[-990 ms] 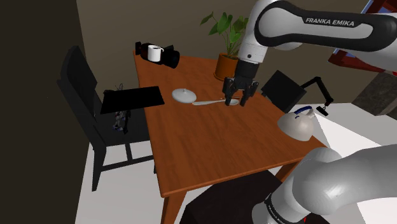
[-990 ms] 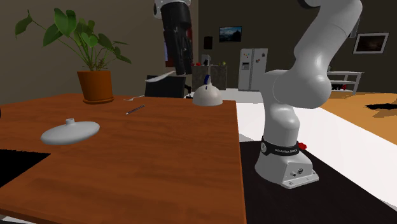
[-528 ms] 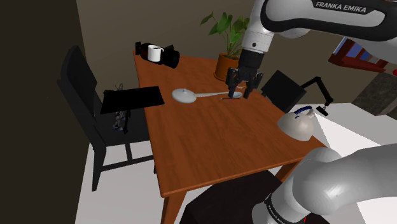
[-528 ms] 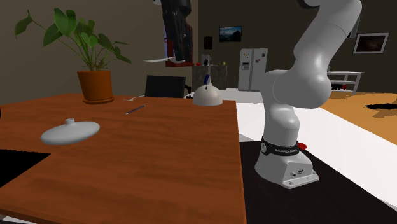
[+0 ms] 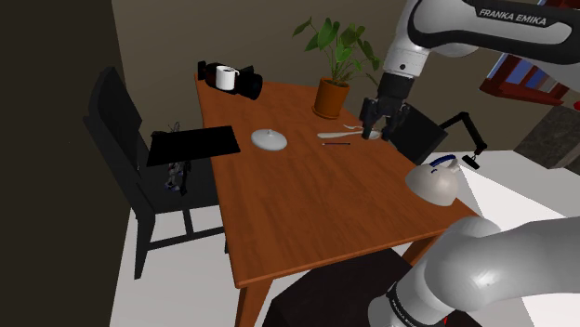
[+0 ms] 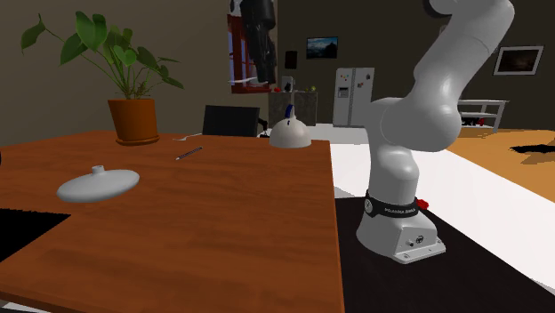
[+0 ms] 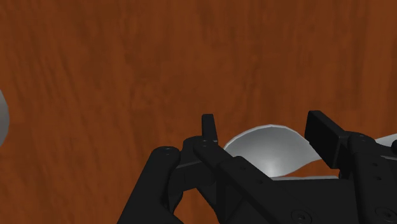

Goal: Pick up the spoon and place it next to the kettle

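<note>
My black gripper [image 5: 381, 127] hangs above the far side of the brown table [image 5: 307, 214], shut on a white spoon [image 5: 340, 134]. The spoon's handle sticks out toward the shoulder view's left, clear of the tabletop. In the wrist view the spoon's bowl [image 7: 270, 149] sits clasped between the fingers [image 7: 208, 130]. The white domed kettle [image 5: 435, 182] with a dark blue handle stands at the table's edge, nearer the stand than the gripper. In the second exterior view the gripper [image 6: 264, 76] holds the spoon [image 6: 242, 86] high above the kettle [image 6: 289, 133].
A pen [image 5: 336, 143] lies on the table under the spoon. A white lidded dish [image 5: 270, 139], a potted plant [image 5: 331, 95] and a white mug [image 5: 226, 76] also stand on the table. A black mat lies on the table's edge, jutting out over a black chair.
The gripper has lifted the spoon off the table and carried it toward the shoulder view's right, away from the white dish and closer to the kettle.
</note>
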{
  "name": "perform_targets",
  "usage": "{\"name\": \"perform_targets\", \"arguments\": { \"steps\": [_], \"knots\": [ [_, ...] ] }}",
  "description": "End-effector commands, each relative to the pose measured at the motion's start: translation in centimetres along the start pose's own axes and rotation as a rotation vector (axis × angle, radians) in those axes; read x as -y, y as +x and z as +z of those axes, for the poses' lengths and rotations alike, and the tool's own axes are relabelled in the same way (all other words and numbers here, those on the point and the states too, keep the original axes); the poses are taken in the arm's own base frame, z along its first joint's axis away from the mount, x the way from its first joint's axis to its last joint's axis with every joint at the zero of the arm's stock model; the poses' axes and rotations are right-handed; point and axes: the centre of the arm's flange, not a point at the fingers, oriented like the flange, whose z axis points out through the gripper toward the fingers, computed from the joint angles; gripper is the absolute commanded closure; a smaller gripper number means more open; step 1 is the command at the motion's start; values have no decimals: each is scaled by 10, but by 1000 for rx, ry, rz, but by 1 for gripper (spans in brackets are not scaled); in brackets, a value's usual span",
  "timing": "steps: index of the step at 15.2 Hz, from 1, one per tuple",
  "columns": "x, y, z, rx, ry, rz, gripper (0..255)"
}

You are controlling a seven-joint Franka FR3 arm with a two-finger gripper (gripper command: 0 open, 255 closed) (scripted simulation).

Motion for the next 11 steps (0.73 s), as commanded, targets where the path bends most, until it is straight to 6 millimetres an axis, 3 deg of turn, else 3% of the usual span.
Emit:
{"name": "perform_targets", "arguments": {
  "steps": [1,11],
  "knots": [
    [-25,4,2,0,-1,-2,255],
    [-156,17,-5,0,-1,-2,255]
  ]
}}
